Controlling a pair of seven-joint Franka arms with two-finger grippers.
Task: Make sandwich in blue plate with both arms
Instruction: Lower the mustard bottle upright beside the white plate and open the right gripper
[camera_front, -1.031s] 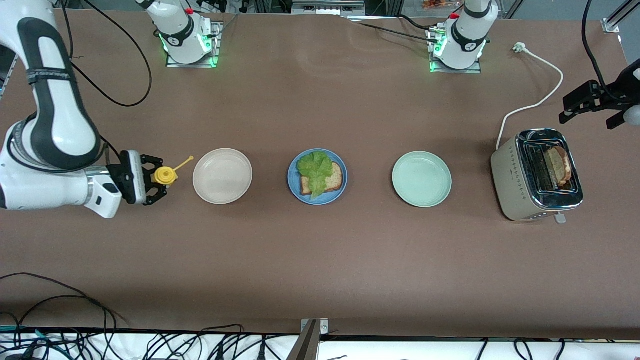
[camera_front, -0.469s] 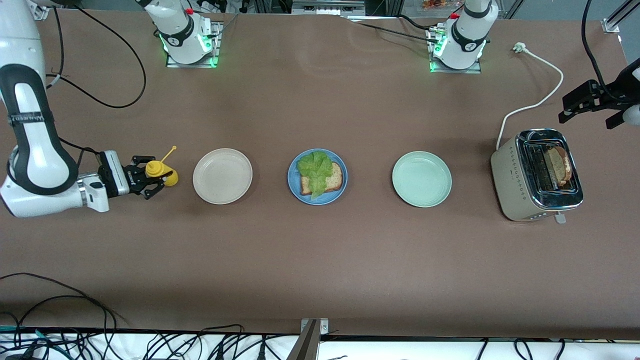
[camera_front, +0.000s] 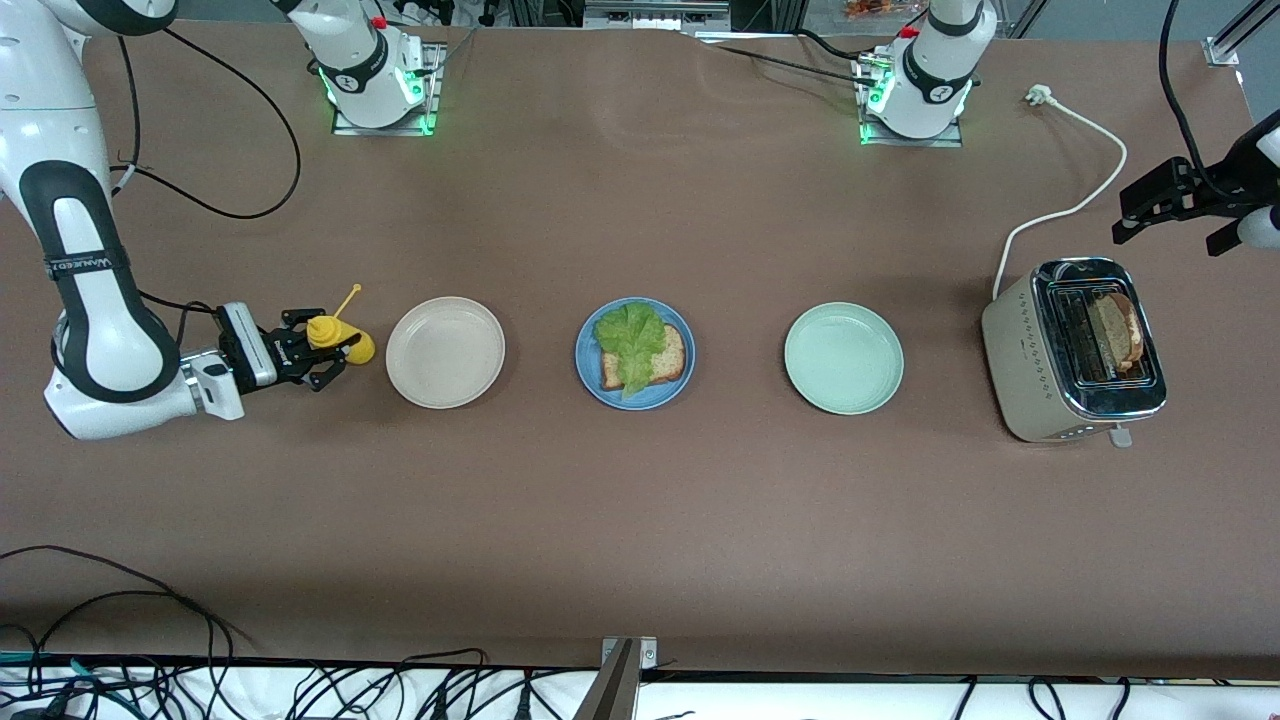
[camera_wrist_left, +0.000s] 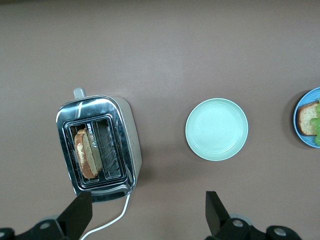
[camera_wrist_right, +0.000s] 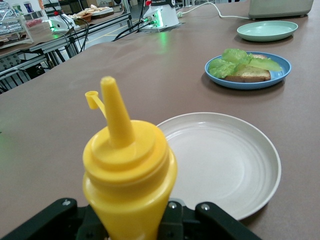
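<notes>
The blue plate (camera_front: 640, 400) sits mid-table with one brown bread slice (camera_front: 670, 355) and a green lettuce leaf (camera_front: 628, 338) on it. They also show in the right wrist view: plate (camera_wrist_right: 250, 83), lettuce (camera_wrist_right: 232, 61). A second bread slice (camera_front: 1117, 328) stands in the toaster (camera_front: 1020, 350), also seen in the left wrist view (camera_wrist_left: 86, 152). My right gripper (camera_front: 322, 356) is shut on a yellow squeeze bottle (camera_front: 338, 338), held low beside the beige plate (camera_front: 445, 352). My left gripper (camera_front: 1175, 225) is open and empty, up over the table by the toaster's cord.
A pale green plate (camera_front: 843, 358) lies between the blue plate and the toaster. The toaster's white cord (camera_front: 1075, 205) runs toward the table's far side. Loose black cables lie along the table's near edge.
My right arm has swung the yellow bottle down and toward the beige plate. The left gripper has barely moved.
</notes>
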